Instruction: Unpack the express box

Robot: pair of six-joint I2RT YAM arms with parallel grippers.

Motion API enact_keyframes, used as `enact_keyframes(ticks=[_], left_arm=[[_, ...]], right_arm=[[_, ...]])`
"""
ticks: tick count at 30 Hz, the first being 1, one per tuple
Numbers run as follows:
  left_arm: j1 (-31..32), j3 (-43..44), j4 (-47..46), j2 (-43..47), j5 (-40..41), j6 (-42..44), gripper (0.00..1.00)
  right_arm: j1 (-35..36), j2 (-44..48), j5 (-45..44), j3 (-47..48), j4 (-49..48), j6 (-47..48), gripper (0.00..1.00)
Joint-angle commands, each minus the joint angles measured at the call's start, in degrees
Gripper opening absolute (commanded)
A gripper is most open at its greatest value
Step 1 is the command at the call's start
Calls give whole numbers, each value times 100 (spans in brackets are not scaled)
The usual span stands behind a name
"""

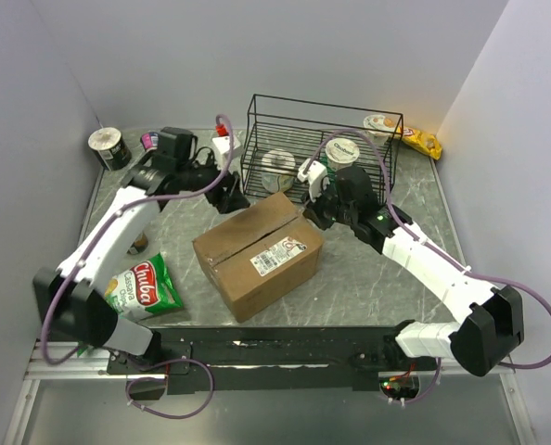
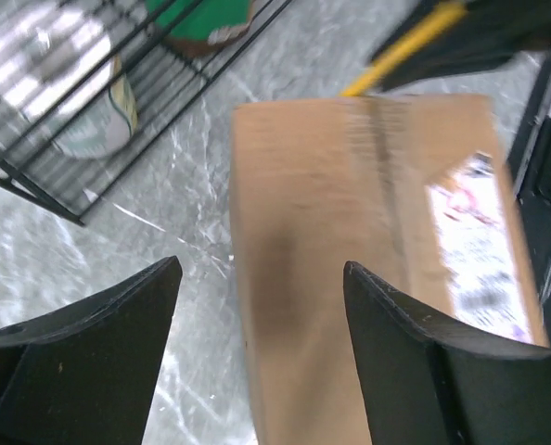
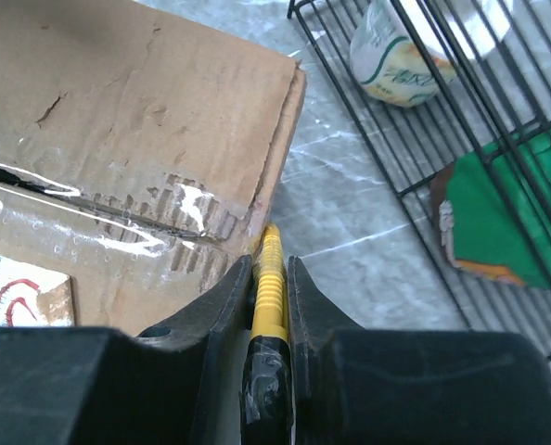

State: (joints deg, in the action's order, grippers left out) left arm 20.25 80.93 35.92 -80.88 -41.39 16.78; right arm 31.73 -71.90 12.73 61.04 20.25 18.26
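- The grey marbled surface [image 1: 378,278] carries everything, with the two arm bases at its near edge
- The express box [image 1: 257,252] sits near the middle of the surface, turned at an angle, just in front of the wire basket; its top flaps lie closed, clear tape runs along the seam, and a white label [image 1: 277,255] is stuck on top towards the near right end
- The black wire basket [image 1: 257,130] stands at the back, with two lidded cups [image 1: 278,167] inside
- The left gripper [image 2: 262,278] hovers over the box's far left corner, its fingers [image 2: 118,334] spread wide and released, nothing between them
- The right gripper [image 3: 269,264] reaches to the box's far right end, its fingers [image 3: 222,297] clenched on a yellow-handled tool [image 3: 269,278]
- A green snack bag [image 1: 146,286] lies flat to the left of the box, near the left arm
- The tool's tip is at the box's end edge by the taped seam; contact cannot be told
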Motion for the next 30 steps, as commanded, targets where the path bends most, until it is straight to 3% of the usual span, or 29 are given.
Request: enact_keyframes(ticks=[1, 5, 12, 16, 23, 30], left_arm=[[23, 266, -683, -472, 140, -631, 78], [14, 275, -727, -788, -9, -868, 78], [23, -207, -876, -1201, -791, -1132, 78], [14, -551, -973, -1325, -670, -1256, 77], [14, -674, -788, -1536, -300, -913, 75], [14, -666, -762, -1597, -317, -957, 75]], right_arm=[[-385, 194, -52, 206, 92, -682, 0], [-1184, 159, 142, 952, 479, -745, 0], [-1380, 300, 1397, 1498, 690, -1315, 0], [-1380, 352, 1785, 1386, 735, -1817, 0], [-1257, 756, 1092, 226, -529, -2775, 0], [-642, 748, -33, 268, -838, -2530, 0]])
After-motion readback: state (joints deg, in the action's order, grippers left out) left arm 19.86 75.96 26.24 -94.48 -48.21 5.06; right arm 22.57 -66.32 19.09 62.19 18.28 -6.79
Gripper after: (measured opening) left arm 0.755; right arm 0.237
